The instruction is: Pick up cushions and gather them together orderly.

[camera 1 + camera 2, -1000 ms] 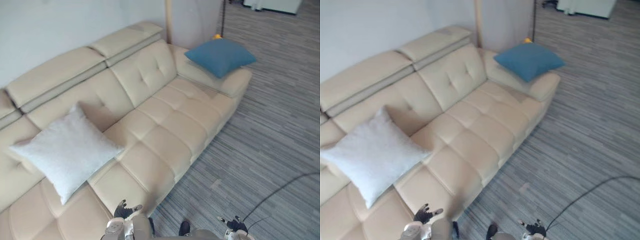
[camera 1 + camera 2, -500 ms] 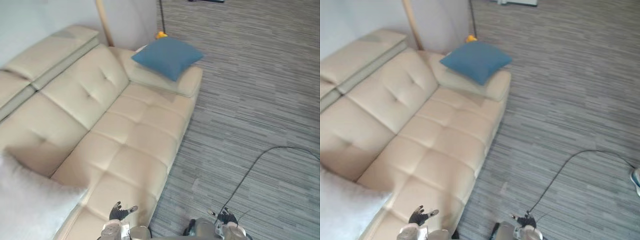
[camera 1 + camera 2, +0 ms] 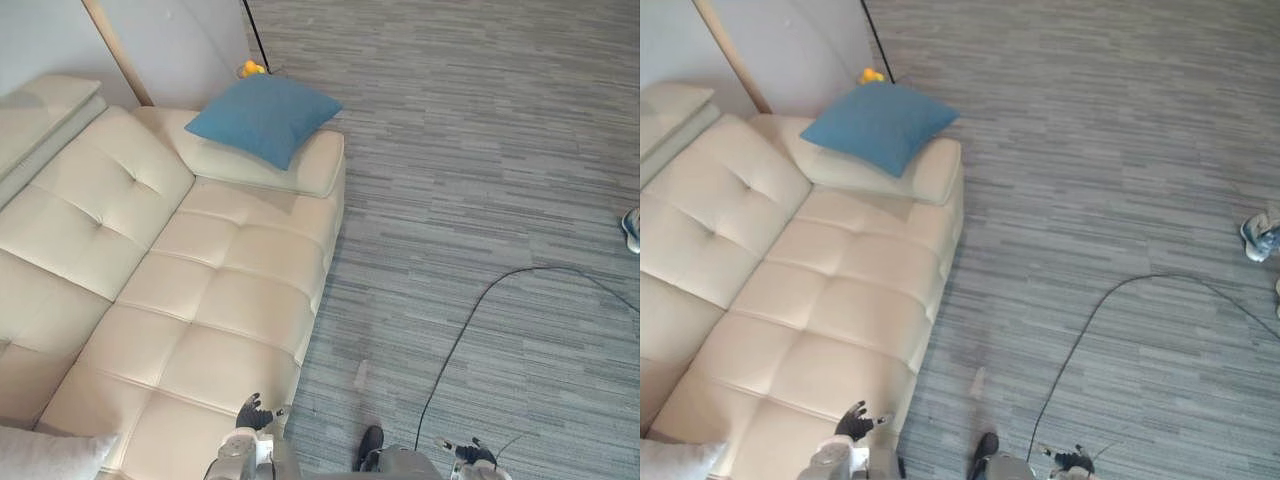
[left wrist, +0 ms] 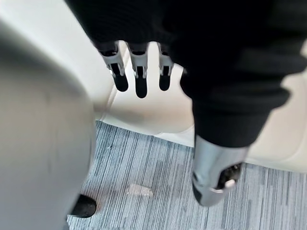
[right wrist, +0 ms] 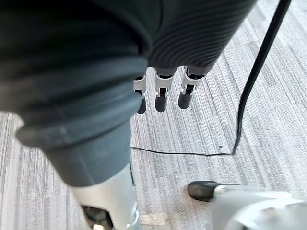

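Cushions lie well apart on the cream sofa. At its near left end, a corner of the white cushion shows on the seat, close to the backrest. From there the tufted seat and backrest run towards the far right end. A pale wooden post stands against the wall behind the backrest.

The left hand hangs low at the sofa's front edge, to the right of the white cushion and apart from it. In the left wrist view its fingers point straight down in a row with the thumb held apart. They grip nothing, and the sofa's front and the grey striped floor show past them.

The blue cushion lies flat on the armrest at the sofa's far right end, well away from both hands. A small yellow thing sits just behind it by the wall, too small to tell what it is.

The right hand hangs over the floor, off the sofa's right side. In its wrist view the fingers are straight and loose and hold nothing, with only floor beneath them. At the far right edge of the floor a person's shoe shows, well apart from everything else.
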You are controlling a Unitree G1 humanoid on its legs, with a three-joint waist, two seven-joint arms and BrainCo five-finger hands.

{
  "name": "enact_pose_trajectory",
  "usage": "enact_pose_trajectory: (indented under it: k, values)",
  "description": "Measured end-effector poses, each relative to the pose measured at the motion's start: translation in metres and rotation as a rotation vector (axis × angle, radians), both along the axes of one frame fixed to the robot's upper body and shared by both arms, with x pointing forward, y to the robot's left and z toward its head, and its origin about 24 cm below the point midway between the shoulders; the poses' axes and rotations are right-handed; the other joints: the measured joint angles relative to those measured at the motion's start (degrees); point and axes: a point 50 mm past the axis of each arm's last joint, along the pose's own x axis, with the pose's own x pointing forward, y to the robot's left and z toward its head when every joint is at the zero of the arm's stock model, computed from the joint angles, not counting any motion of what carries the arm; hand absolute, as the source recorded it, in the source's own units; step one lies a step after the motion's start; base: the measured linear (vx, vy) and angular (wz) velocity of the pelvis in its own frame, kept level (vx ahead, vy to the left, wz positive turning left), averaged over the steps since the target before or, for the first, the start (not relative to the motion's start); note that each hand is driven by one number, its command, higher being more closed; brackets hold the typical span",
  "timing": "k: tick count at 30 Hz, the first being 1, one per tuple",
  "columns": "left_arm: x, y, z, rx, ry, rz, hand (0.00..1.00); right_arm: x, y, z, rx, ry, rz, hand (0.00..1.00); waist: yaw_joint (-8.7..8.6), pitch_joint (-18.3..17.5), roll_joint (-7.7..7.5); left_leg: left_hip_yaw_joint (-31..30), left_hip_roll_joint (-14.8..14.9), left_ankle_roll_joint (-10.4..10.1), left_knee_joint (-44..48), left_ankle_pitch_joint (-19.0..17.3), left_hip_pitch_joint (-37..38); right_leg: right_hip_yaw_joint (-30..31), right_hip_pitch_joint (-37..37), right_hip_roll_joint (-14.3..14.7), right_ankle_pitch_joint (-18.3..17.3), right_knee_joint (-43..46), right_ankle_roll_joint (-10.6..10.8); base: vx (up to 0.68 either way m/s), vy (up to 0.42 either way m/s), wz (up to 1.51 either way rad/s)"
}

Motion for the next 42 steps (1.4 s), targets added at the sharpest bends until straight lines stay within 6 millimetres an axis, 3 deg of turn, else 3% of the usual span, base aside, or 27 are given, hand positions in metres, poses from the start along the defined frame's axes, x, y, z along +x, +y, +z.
enact_pose_trajectory:
  k: [2, 3, 5, 6, 7, 8, 9, 10, 11, 13, 14, 16, 18, 19, 20, 22, 24, 25, 26, 28, 30, 32, 35, 37, 38, 40, 42]
  values:
    - [-0.002, 0.000, 0.001, -0.005, -0.013, 0.013, 0.00, 0.006, -0.002, 0.003, -0.008, -0.022, 0.002, 0.00, 1.79, -0.2, 2.54, -1.2, -0.6, -1.8, -12.2, 6.3, -1.0, 2.2, 0.5, 1.8, -0.3, -1.8, 0.8, 0.05, 0.035, -0.75]
    - [-0.005, 0.001, 0.000, -0.004, -0.007, 0.019, 0.00, 0.010, 0.000, 0.003, -0.003, -0.031, 0.012, 0.00, 3.05, -0.8, 3.60, 0.5, 0.3, -0.9, -12.9, 9.5, -0.2, 4.5, 1.5, 3.0, 0.3, -3.7, 2.0, 0.18, 0.092, -0.94]
    - [-0.010, 0.002, -0.003, 0.000, 0.019, 0.020, 0.00, 0.012, 0.002, 0.004, 0.000, -0.037, 0.012, 0.00, 2.85, -1.4, 4.25, 0.5, -0.4, 1.3, -13.0, 8.1, 0.6, 6.3, 2.7, 2.9, 1.3, -4.8, 3.9, 0.27, 0.139, -0.73]
    - [-0.012, 0.004, -0.004, -0.001, 0.030, 0.038, 0.00, 0.004, 0.002, 0.002, 0.000, -0.021, 0.007, 0.00, 2.87, -1.8, 3.52, 0.7, -1.2, 3.2, -13.4, 6.9, 1.9, 8.3, -0.1, 2.0, -2.8, 2.9, 7.4, 0.21, 0.112, -0.41]
    - [-0.013, 0.004, -0.004, -0.001, 0.032, 0.042, 0.00, 0.003, 0.003, 0.001, 0.002, -0.022, 0.007, 0.00, 2.97, -2.4, 3.67, 1.3, -1.3, 3.2, -13.8, 6.9, 2.5, 8.8, -1.5, 1.6, -4.5, 6.7, 8.5, 0.34, 0.117, -0.54]
    - [-0.015, 0.009, -0.005, 0.009, 0.039, 0.048, 0.00, -0.005, 0.009, -0.002, 0.016, -0.007, 0.006, 0.00, 2.86, -2.9, 1.72, 3.7, -2.1, 2.8, -15.0, 7.2, 4.9, 9.8, -7.3, -0.5, -9.0, 22.5, 13.9, 0.26, 0.031, -0.30]
    - [-0.015, 0.012, -0.004, 0.018, 0.041, 0.046, 0.00, -0.008, 0.013, -0.004, 0.023, 0.000, 0.010, 0.00, 2.84, -2.9, 0.92, 4.2, -2.7, 2.9, -15.3, 7.0, 6.3, 9.9, -10.0, -1.7, -9.7, 30.7, 16.2, 0.43, 0.011, -0.26]
    - [-0.017, 0.020, -0.004, 0.041, 0.049, 0.043, 0.00, -0.012, 0.022, -0.006, 0.048, -0.001, 0.002, 0.00, 1.33, -2.7, -1.59, 4.5, -4.1, 3.2, -16.0, 6.3, 11.4, 9.3, -14.9, -5.2, -8.0, 46.9, 18.6, 0.35, -0.030, -0.05]
    - [-0.018, 0.021, -0.004, 0.045, 0.054, 0.038, 0.00, -0.011, 0.021, -0.006, 0.045, -0.001, 0.009, 0.00, 0.77, -2.8, -1.88, 4.4, -4.2, 3.4, -16.5, 6.1, 12.9, 8.5, -15.2, -6.0, -8.0, 49.0, 17.5, 0.56, -0.068, 0.07]
    - [-0.017, 0.016, -0.006, 0.049, 0.070, -0.014, 0.00, -0.009, 0.020, -0.004, 0.036, -0.004, 0.027, 0.00, -0.42, -2.7, -1.40, 3.1, -2.9, 3.3, -19.4, 5.9, 18.8, 2.7, -16.2, -7.9, -10.5, 48.8, 11.1, 0.47, -0.078, 0.09]
    - [-0.010, 0.014, -0.004, 0.048, 0.057, -0.024, 0.00, -0.005, 0.020, -0.004, 0.031, -0.008, 0.048, 0.00, -0.58, -2.8, -1.07, 2.9, -1.2, 3.2, -19.3, 5.9, 19.7, -1.2, -17.6, -8.1, -10.8, 42.3, 8.6, 0.35, -0.089, 0.09]
    - [-0.005, 0.010, -0.003, 0.045, 0.047, -0.039, 0.00, 0.000, 0.020, -0.002, 0.031, -0.020, 0.054, 0.00, -1.24, -2.6, -0.59, 1.7, 0.8, 3.2, -19.3, 5.9, 20.4, -3.6, -19.5, -7.7, -8.3, 31.1, 6.9, 0.50, -0.166, 0.23]
    - [-0.007, 0.005, -0.004, 0.034, 0.054, -0.052, 0.00, 0.003, 0.017, 0.000, 0.023, -0.029, 0.058, 0.00, -2.11, -2.3, -0.39, 1.1, 2.4, 2.6, -19.3, 5.6, 21.8, -1.2, -20.6, -5.7, -1.4, 18.0, 7.1, 0.51, -0.239, 0.19]
    - [-0.013, 0.008, -0.006, 0.045, 0.071, -0.060, 0.00, -0.003, 0.017, -0.002, 0.025, -0.015, 0.054, 0.00, -2.73, -2.8, -1.71, 0.3, 1.9, 1.1, -19.1, 4.7, 23.2, 2.1, -19.7, -5.3, 7.5, 7.4, 7.5, 0.59, -0.305, -0.06]
    - [-0.019, 0.000, -0.010, 0.026, 0.102, -0.062, 0.00, -0.005, 0.010, -0.001, 0.011, -0.007, 0.052, 0.00, -2.58, -2.5, 0.00, -0.9, 3.3, -0.7, -18.6, 3.4, 25.4, 2.8, -19.3, -3.6, 13.0, 8.8, 4.9, 0.58, -0.282, -0.18]
    - [-0.020, -0.009, -0.012, 0.008, 0.112, -0.079, 0.00, -0.001, 0.000, 0.002, -0.011, -0.011, 0.045, 0.00, -3.28, -2.6, 2.33, -3.8, 5.4, -2.5, -13.3, 5.2, 23.5, 2.7, -19.9, -2.1, 7.8, 13.3, 3.6, 0.59, -0.301, -0.14]
    - [-0.014, -0.014, -0.011, -0.002, 0.098, -0.082, 0.00, -0.006, 0.000, 0.000, -0.003, 0.001, 0.021, 0.00, -3.33, -2.6, 2.48, -5.8, 5.9, -4.4, -3.3, 9.6, 19.4, 2.0, -18.5, -1.9, 4.3, 15.0, 3.0, 0.51, -0.299, 0.19]
    - [-0.010, -0.017, -0.010, -0.010, 0.087, -0.081, 0.00, -0.008, 0.001, -0.001, 0.002, 0.013, 0.023, 0.00, -3.60, -2.1, 2.50, -6.8, 6.5, -6.5, 7.8, 16.9, 14.2, 0.8, -14.9, -1.9, 2.8, 13.4, 2.7, 0.35, -0.211, 0.34]
    - [-0.008, -0.017, -0.009, -0.012, 0.080, -0.078, 0.00, -0.010, 0.001, -0.002, 0.003, 0.022, 0.027, 0.00, -3.49, -1.4, 2.06, -6.8, 7.4, -7.2, 14.3, 20.1, 11.4, 0.5, -12.2, -1.7, 2.4, 11.4, 2.4, 0.42, -0.212, 0.37]
    - [-0.005, -0.015, -0.007, -0.012, 0.058, -0.065, 0.00, -0.014, 0.003, -0.004, 0.009, 0.037, 0.030, 0.00, -2.73, -0.8, 2.54, -4.3, 9.6, -3.2, 28.7, 14.0, 3.2, -0.6, -4.5, -0.2, 0.7, 6.3, 1.0, 0.35, -0.131, 0.23]
    - [-0.001, -0.012, -0.004, -0.004, 0.035, -0.060, 0.00, -0.012, 0.001, -0.002, 0.004, 0.030, 0.012, 0.00, -2.21, -0.5, 2.35, -0.3, 9.1, -1.0, 25.8, 8.6, -4.0, -1.3, 1.9, -0.2, 0.3, 1.7, 1.4, 0.38, -0.117, 0.11]
    - [0.000, -0.011, -0.003, -0.001, 0.027, -0.060, 0.00, -0.006, -0.001, 0.000, -0.002, 0.007, -0.005, 0.00, -1.67, -0.5, 2.71, 2.0, 6.6, -1.0, 7.0, 7.9, -7.1, -1.5, 5.7, -0.2, -0.6, -1.2, 2.7, 0.30, -0.047, -0.04]
    - [-0.002, -0.014, -0.003, -0.011, 0.025, -0.056, 0.00, -0.005, -0.003, 0.001, -0.010, -0.003, -0.007, 0.00, 0.44, -0.9, 4.19, 0.2, 4.7, -3.7, -17.8, 15.8, -7.7, -0.4, 9.7, 2.1, -2.6, -4.7, 4.6, 0.40, 0.070, -0.18]
    - [0.000, -0.011, -0.002, -0.004, 0.018, -0.057, 0.00, -0.007, 0.004, -0.002, 0.007, 0.008, 0.002, 0.00, 1.29, -1.2, 3.42, 1.1, 4.3, -0.6, -17.1, 22.4, -7.5, 0.7, 12.1, 2.1, -3.9, -5.2, 6.2, 0.52, 0.121, -0.09]
    - [0.003, -0.005, -0.001, 0.014, 0.017, -0.060, 0.00, -0.006, 0.008, -0.003, 0.017, 0.009, 0.007, 0.00, 0.96, -1.3, 1.56, 1.1, 2.6, 1.8, -17.6, 22.8, -6.4, 0.8, 13.0, 0.2, -4.9, -4.9, 7.6, 0.59, 0.099, 0.08]
    - [0.002, -0.001, -0.002, 0.018, 0.023, -0.043, 0.00, -0.008, 0.005, -0.002, 0.005, 0.016, 0.022, 0.00, 0.63, -1.6, 0.14, 1.7, 0.7, 4.3, -15.5, 21.0, -6.1, 3.0, 13.0, -2.2, -4.7, -2.7, 8.5, 0.56, 0.111, 0.09]
    - [-0.002, 0.001, -0.003, 0.013, 0.038, -0.019, 0.00, -0.007, 0.004, -0.001, -0.001, 0.016, 0.034, 0.00, 0.75, -1.9, 0.31, 2.0, 0.0, 4.7, -14.4, 16.9, -3.6, 7.3, 10.5, -3.7, -6.5, 7.9, 11.7, 0.47, 0.151, -0.03]
